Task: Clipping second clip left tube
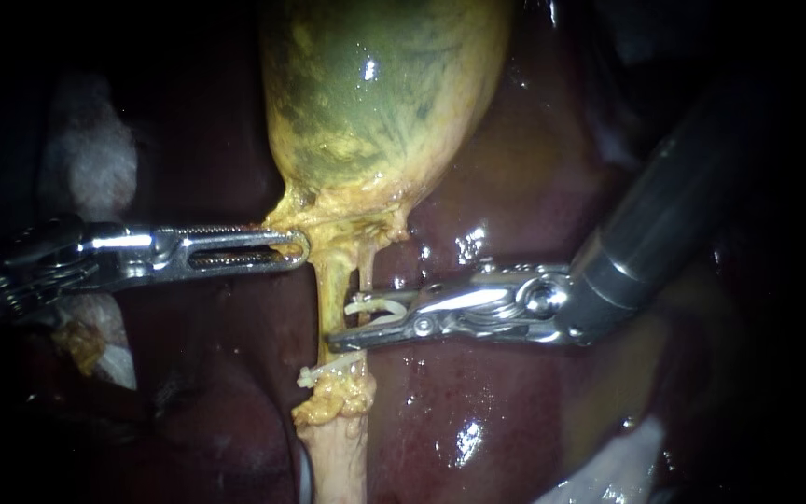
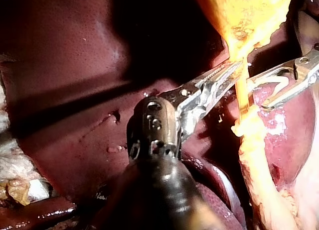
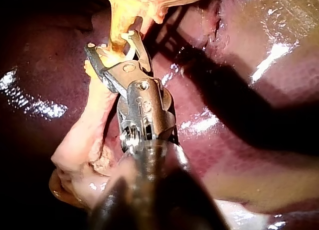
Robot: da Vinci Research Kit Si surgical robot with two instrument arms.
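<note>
The green-yellow gallbladder [image 1: 375, 93] narrows to a yellow neck. From it the thicker left tube [image 1: 331, 291] runs down, with a thin strand [image 1: 366, 271] beside it. A white clip [image 1: 326, 371] sits across the tube lower down. My left instrument [image 1: 302, 247] comes in level, its slotted jaws shut on the neck tissue [image 2: 238, 65]. My right instrument [image 1: 342, 324] holds its jaws apart beside the left tube above that clip. They carry an open white clip [image 1: 372, 305] seated between them [image 3: 110, 41].
Dark red liver [image 1: 515, 187] lies behind and around the tubes. White gauze [image 1: 86, 159] sits at the far left behind the left shaft, and a pale sheet [image 1: 608, 476] shows at the lower right. A fatty stump [image 1: 340, 448] continues below the seated clip.
</note>
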